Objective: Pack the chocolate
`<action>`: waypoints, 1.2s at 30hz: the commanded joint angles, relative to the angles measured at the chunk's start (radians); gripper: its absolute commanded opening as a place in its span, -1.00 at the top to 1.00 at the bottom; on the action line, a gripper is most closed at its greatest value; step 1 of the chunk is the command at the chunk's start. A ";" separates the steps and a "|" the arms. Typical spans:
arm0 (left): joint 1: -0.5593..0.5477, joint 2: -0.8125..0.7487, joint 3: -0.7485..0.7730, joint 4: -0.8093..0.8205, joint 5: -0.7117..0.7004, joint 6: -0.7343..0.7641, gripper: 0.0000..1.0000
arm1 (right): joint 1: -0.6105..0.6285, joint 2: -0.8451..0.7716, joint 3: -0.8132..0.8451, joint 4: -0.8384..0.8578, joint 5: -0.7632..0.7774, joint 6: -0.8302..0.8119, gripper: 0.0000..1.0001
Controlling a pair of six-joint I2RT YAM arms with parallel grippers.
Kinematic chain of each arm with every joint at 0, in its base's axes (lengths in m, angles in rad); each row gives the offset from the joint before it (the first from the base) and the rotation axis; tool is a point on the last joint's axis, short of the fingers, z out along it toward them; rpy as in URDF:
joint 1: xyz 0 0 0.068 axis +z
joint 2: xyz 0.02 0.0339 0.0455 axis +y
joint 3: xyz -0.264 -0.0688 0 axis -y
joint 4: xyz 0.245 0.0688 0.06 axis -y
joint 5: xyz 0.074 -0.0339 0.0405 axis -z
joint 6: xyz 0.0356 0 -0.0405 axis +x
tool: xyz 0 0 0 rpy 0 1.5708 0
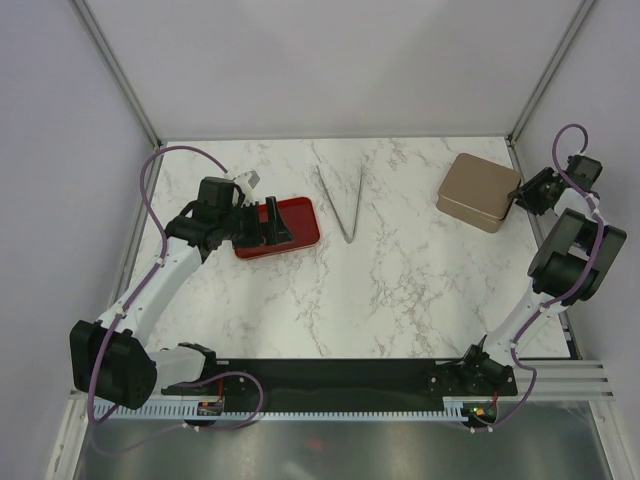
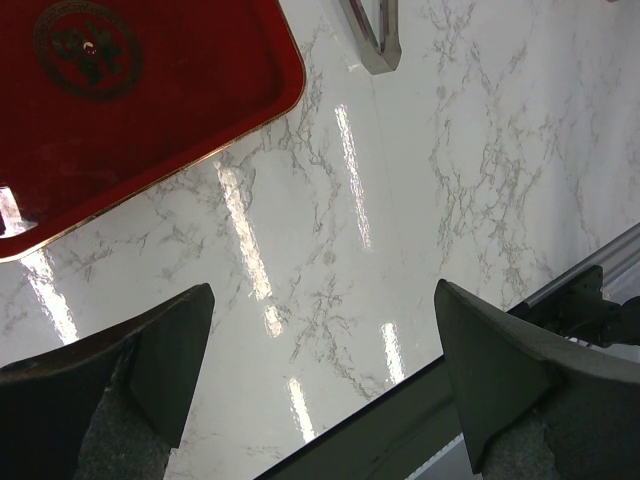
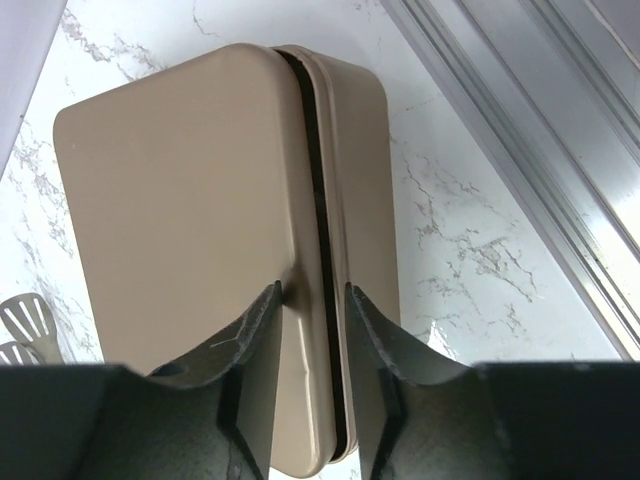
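No chocolate shows in any view. A tan tin [image 1: 478, 190] with its lid on lies at the back right of the table. My right gripper [image 1: 520, 192] is at its right edge. In the right wrist view the tin [image 3: 180, 200] fills the frame, and my right gripper [image 3: 312, 288] is shut on its rim, one finger on the lid's top and the other on the base wall beside the dark seam. My left gripper [image 1: 272, 215] hangs wide open over the red tray [image 1: 300, 225]. In the left wrist view the left gripper [image 2: 322, 288] has only marble between its fingers.
Metal tongs [image 1: 340, 200] lie in a V at the back centre, their bend also in the left wrist view [image 2: 375, 40]. The red tray [image 2: 150, 120] holds nothing on the part that shows. An aluminium frame rail [image 3: 520, 120] runs just right of the tin.
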 commanded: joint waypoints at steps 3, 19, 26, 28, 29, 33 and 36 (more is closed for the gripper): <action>0.006 -0.015 0.024 0.028 0.016 0.029 -0.99 | 0.003 0.046 0.016 -0.019 0.027 -0.034 0.30; 0.004 -0.013 0.022 0.033 0.027 0.020 -0.99 | 0.005 0.034 0.017 -0.110 0.146 -0.054 0.57; 0.004 -0.015 0.022 0.037 0.028 0.012 -0.99 | 0.005 0.010 0.033 -0.157 0.188 -0.067 0.38; 0.002 -0.018 0.022 0.039 0.031 0.012 -0.99 | 0.008 0.003 0.034 -0.157 0.194 -0.067 0.32; 0.004 -0.018 0.021 0.039 0.033 0.011 -0.99 | 0.009 0.003 0.036 -0.159 0.198 -0.068 0.30; 0.002 -0.024 0.019 0.041 0.030 0.011 -0.99 | 0.013 0.016 0.033 -0.136 0.166 -0.065 0.21; 0.004 -0.027 0.017 0.039 0.028 0.012 -0.99 | 0.020 0.036 0.037 -0.134 0.156 -0.064 0.21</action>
